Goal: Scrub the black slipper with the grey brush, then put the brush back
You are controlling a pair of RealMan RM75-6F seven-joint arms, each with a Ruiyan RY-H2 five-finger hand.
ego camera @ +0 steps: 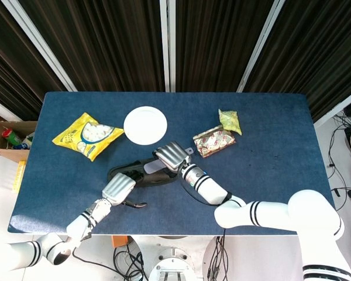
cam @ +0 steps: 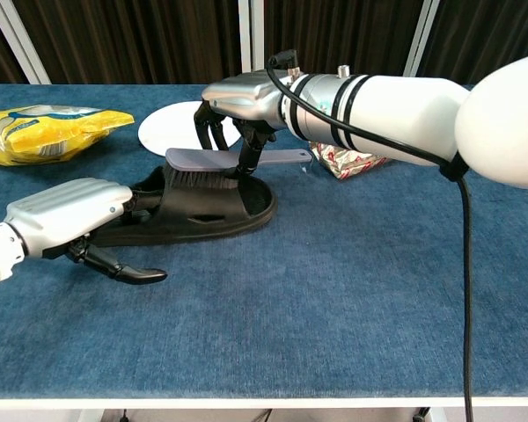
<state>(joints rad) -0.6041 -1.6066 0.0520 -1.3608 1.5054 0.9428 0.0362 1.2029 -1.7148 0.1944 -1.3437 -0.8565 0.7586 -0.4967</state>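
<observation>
The black slipper (cam: 209, 212) (ego camera: 158, 176) lies on the blue table, toe toward the right. My left hand (cam: 70, 217) (ego camera: 118, 189) holds its heel end down. My right hand (cam: 242, 97) (ego camera: 171, 156) grips the grey brush (cam: 204, 169) (ego camera: 152, 167) by its handle. The bristles press on the strap of the slipper, near its left half. The handle sticks out to the right toward the snack packet.
A white plate (cam: 180, 128) (ego camera: 145, 124) sits just behind the slipper. A yellow snack bag (cam: 44, 131) (ego camera: 88, 135) lies far left. A red-patterned packet (cam: 352, 161) (ego camera: 214, 141) and a green packet (ego camera: 230, 120) lie to the right. The table's front edge (cam: 264, 400) runs close.
</observation>
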